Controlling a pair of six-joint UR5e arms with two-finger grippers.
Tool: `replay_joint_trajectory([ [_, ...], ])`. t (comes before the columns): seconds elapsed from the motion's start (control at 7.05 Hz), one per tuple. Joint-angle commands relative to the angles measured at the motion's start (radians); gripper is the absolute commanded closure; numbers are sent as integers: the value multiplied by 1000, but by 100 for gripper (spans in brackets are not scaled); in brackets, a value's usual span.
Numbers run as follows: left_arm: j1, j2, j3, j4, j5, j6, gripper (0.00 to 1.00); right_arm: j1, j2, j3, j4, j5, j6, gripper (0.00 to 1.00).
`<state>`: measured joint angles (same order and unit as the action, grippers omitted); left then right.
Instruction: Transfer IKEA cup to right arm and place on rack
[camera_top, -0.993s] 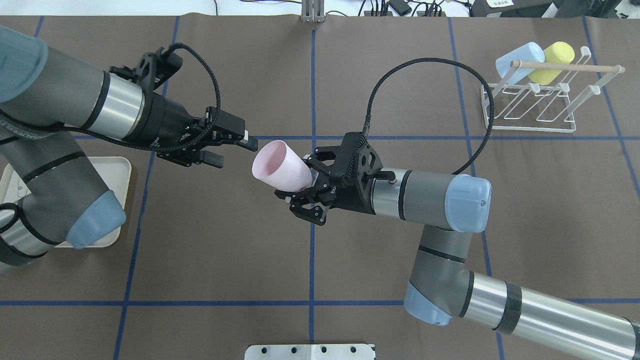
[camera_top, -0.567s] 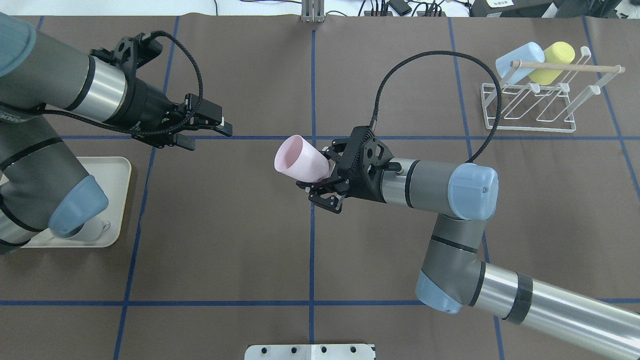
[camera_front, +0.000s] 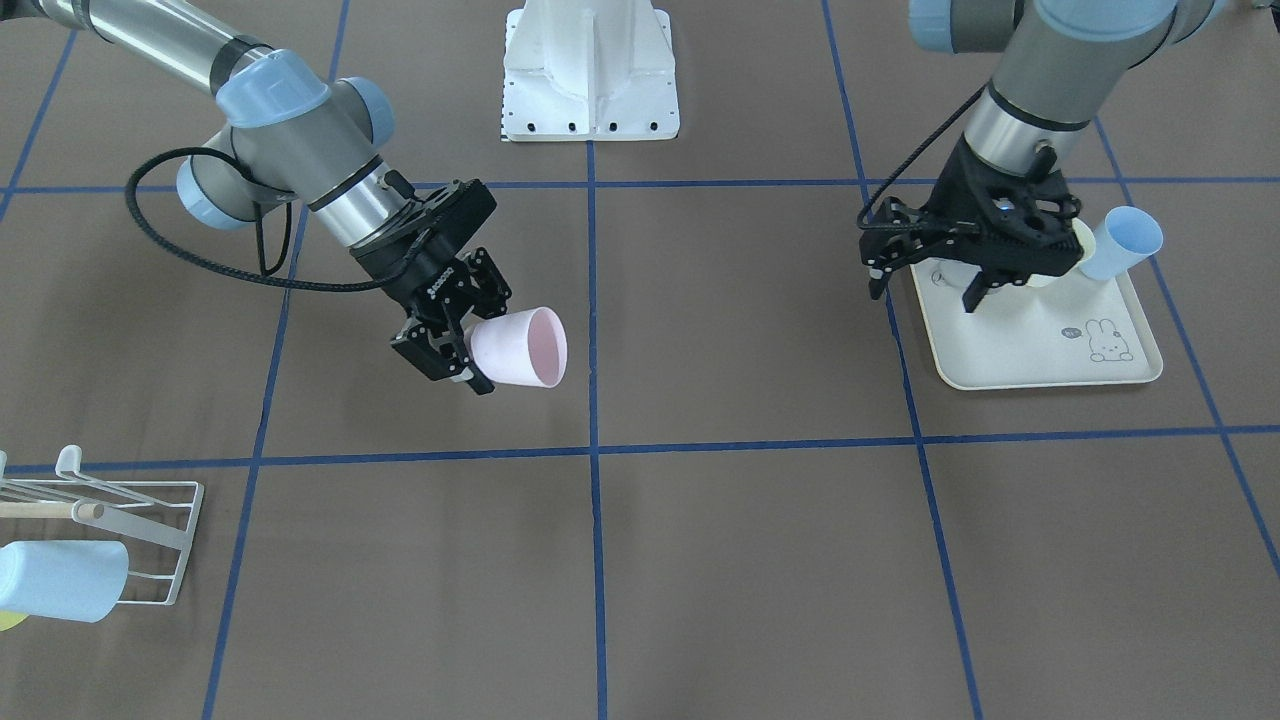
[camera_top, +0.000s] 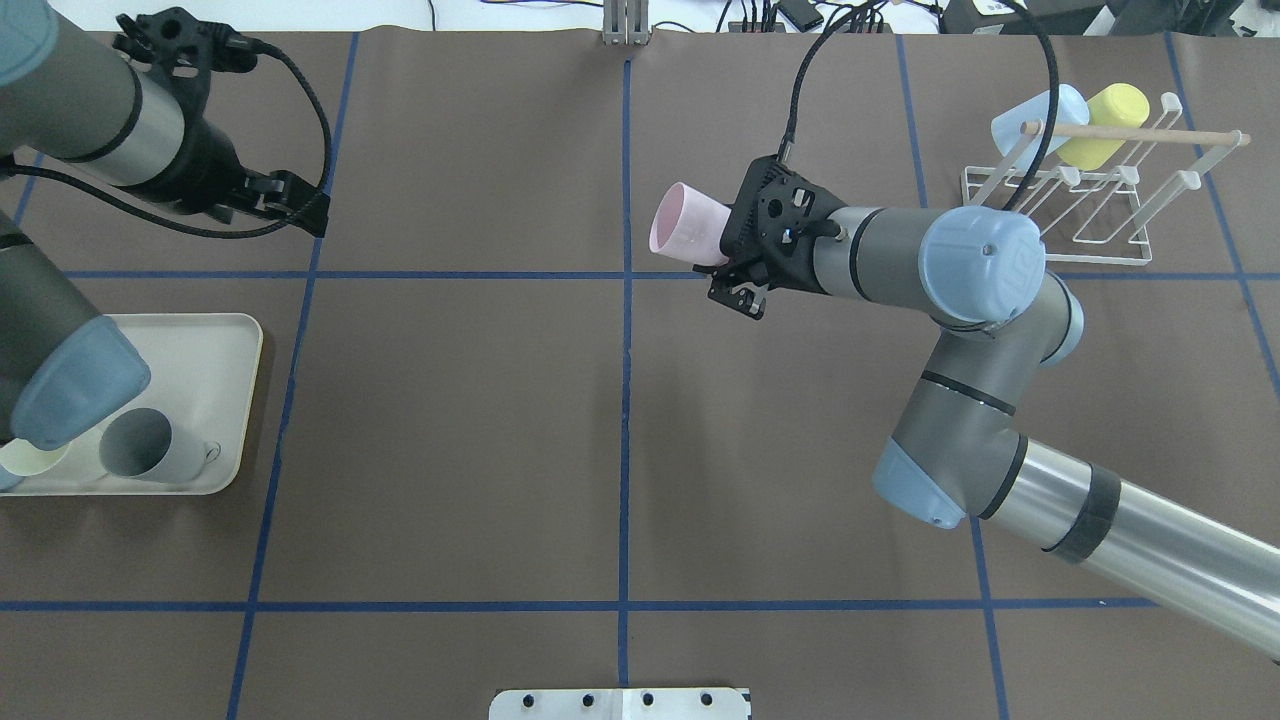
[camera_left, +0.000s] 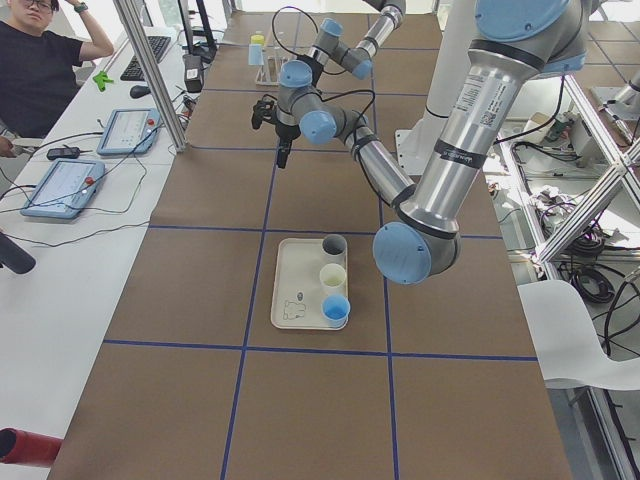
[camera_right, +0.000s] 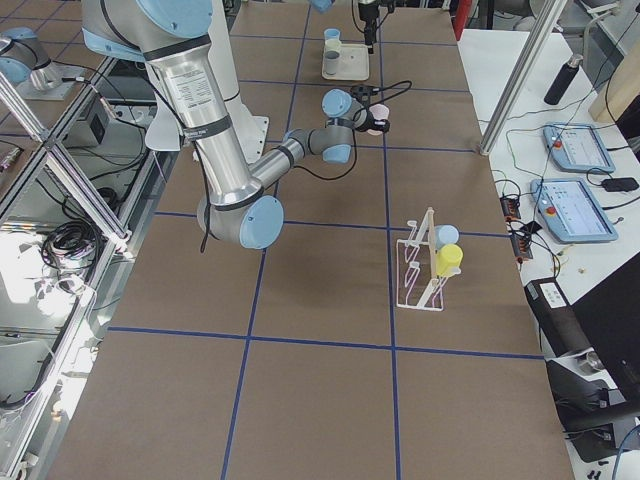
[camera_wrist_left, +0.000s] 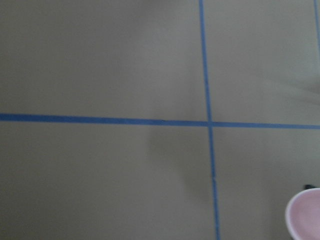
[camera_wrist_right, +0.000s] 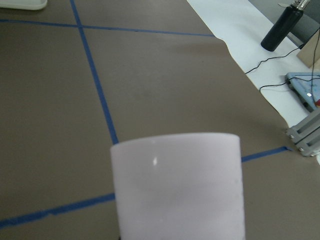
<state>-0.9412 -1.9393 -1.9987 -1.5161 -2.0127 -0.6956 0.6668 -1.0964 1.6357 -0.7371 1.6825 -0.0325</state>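
1. Handover looks done: left gripper (camera_front: 925, 288) hangs spread and empty by the left edge of the table (camera_top: 450, 450).
2. Right gripper (camera_front: 468, 352) clamps the pink cup (camera_front: 520, 347) aloft, mid-table.
3. Rack (camera_top: 1068, 176) at the far-right corner awaits it: 1 placement left.

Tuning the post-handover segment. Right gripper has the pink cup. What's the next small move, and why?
Probably carry the pink cup toward the rack. The right gripper is shut on its base, the left gripper is open and well apart, so the handover looks done. The rack holds only a blue cup and a yellow cup, with prongs free.
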Motion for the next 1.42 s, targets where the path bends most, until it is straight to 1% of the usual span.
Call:
replay_joint_trajectory([
  [0.0,-75,88,-51,37,8,178,0,115,0,152,-335,-6,-242,90],
  [0.14,-88,91,-52,36,-13,182,0,178,-5,215,-455,-12,-362,93],
  [0.28,-120,91,-52,34,-108,182,0,251,-17,234,-488,-10,-509,94],
  [0.43,-129,91,-60,30,-174,174,0,320,-46,234,-492,-10,-667,97],
  [0.57,-128,92,-61,30,-176,168,0,383,-75,240,-492,-6,-830,100],
  [0.71,-128,92,-61,30,-178,169,0,439,-83,225,-520,-16,-992,100],
  [0.85,-128,92,-61,30,-178,168,0,476,-77,214,-550,-97,-1226,100],
  [0.99,-128,92,-61,30,-178,162,0,494,-76,208,-580,-156,-1382,100],
  [1.28,-128,92,-61,30,-178,162,0,520,-95,152,-568,-194,-1484,100],
])
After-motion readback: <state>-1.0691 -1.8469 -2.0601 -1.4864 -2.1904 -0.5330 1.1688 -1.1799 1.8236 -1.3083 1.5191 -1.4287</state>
